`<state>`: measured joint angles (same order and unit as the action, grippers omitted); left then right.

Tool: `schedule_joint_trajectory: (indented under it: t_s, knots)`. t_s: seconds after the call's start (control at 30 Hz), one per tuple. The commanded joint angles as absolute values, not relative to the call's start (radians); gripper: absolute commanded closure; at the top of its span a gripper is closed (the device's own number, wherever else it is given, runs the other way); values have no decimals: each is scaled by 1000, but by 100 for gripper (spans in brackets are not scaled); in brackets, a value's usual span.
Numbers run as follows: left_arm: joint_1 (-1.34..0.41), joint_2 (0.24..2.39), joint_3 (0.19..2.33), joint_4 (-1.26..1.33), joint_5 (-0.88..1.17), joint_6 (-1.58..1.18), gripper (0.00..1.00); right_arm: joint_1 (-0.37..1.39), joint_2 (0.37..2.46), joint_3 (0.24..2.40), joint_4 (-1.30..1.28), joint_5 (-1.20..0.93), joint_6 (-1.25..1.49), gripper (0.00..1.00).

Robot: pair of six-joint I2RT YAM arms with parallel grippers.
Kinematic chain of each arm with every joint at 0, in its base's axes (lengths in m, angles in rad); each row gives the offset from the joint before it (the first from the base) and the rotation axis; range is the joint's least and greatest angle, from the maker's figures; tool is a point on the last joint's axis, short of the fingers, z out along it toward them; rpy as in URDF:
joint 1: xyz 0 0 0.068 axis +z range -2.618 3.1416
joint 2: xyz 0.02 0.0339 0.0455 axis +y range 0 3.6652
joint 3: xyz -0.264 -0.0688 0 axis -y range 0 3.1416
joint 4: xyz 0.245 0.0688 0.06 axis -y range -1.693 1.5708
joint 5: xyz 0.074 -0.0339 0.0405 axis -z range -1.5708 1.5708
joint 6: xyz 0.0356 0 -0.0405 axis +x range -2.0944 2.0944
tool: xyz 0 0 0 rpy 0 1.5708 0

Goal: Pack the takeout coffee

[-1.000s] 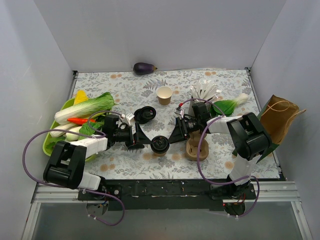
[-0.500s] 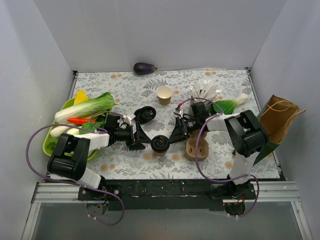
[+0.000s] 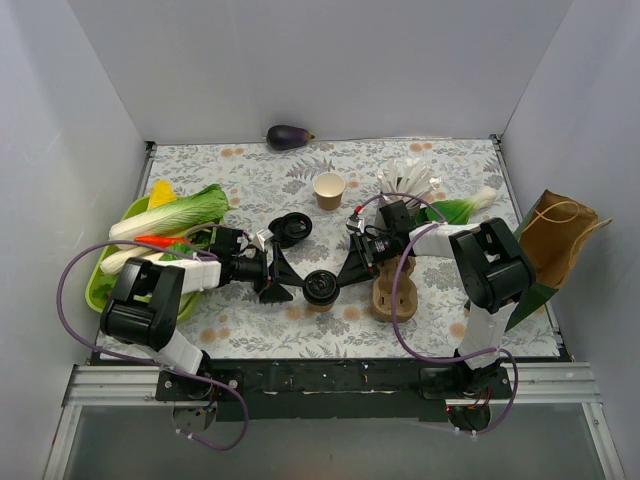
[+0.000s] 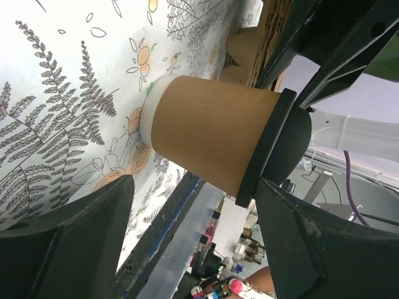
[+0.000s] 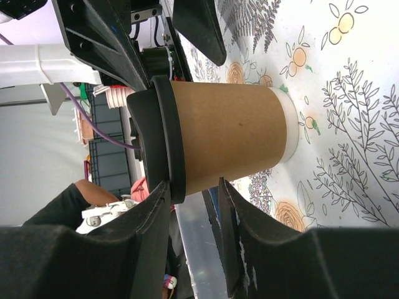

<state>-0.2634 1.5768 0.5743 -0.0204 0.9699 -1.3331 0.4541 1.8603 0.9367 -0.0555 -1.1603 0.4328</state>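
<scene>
Top view: the takeout coffee (image 3: 320,288) is seen upright near the middle of the worktop's (image 3: 250,180) front edge, unmoved from a second earlier. The arms have only been re-posed, with the left gripper (image 3: 283,285) and right gripper (image 3: 345,275) flanking it.

Left wrist view: the jaws are widely parted, with one fingertip against the cup's lid rim.

Right wrist view: the jaws are set narrowly apart before the cup, with nothing gripped. Lifting is judged not yet begun.
</scene>
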Motion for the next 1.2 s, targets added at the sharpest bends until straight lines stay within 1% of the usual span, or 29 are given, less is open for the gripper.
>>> schedule_joint_trajectory:
  t_s: [0.0, 0.07, 0.1, 0.13, 0.27, 0.5, 0.53, 0.63, 0.67, 0.73, 0.77, 0.83, 0.87, 0.9, 0.93, 1.0, 1.03, 1.17]
  knots:
    - [-272, 1669, 526, -180, 501, -1232, 25, 462, 1922, 911, -123, -805, 328, 59]
    - [-272, 1606, 537, -172, 572, -1206, 24, 463, 1901, 914, -100, -850, 312, 58]
    - [-272, 1580, 540, -173, 601, -1175, 22, 462, 1875, 926, -95, -860, 307, 57]
    - [-272, 1527, 551, -178, 658, -1163, 20, 462, 1861, 931, -81, -886, 301, 54]
    - [-272, 1415, 621, -181, 767, -1121, 15, 460, 1793, 976, -80, -946, 270, 45]
    - [-272, 1341, 751, -244, 934, -948, 11, 462, 1672, 1032, -193, -923, 121, 33]
    - [-272, 1338, 767, -253, 954, -928, 10, 460, 1658, 1034, -198, -923, 91, 25]
    - [-272, 1347, 862, -311, 1038, -841, 9, 462, 1606, 1052, -238, -945, 19, 20]
    - [-272, 1350, 897, -351, 1046, -804, 8, 466, 1594, 1074, -258, -953, -67, 20]
    - [-270, 1353, 992, -403, 1028, -747, 7, 474, 1563, 1101, -342, -966, -168, 17]
    - [-270, 1351, 1015, -438, 1020, -692, 6, 485, 1554, 1130, -374, -971, -267, 15]
    - [-270, 1348, 1063, -475, 961, -643, 5, 505, 1534, 1156, -484, -954, -392, 8]
    - [-268, 1347, 1098, -497, 933, -625, 4, 543, 1528, 1173, -533, -936, -460, 7]
    - [-264, 1347, 1115, -503, 895, -599, 2, 569, 1513, 1198, -572, -913, -627, 6]
    - [-262, 1347, 1127, -505, 820, -586, 2, 627, 1505, 1200, -618, -853, -690, 5]
    - [-249, 1345, 1153, -485, 746, -583, 2, 682, 1473, 1181, -632, -771, -850, 4]
    - [-241, 1348, 1160, -480, 706, -584, 2, 722, 1462, 1169, -624, -750, -882, 3]
    - [-218, 1329, 1175, -479, 669, -594, 2, 762, 1460, 1155, -560, -701, -896, 2]
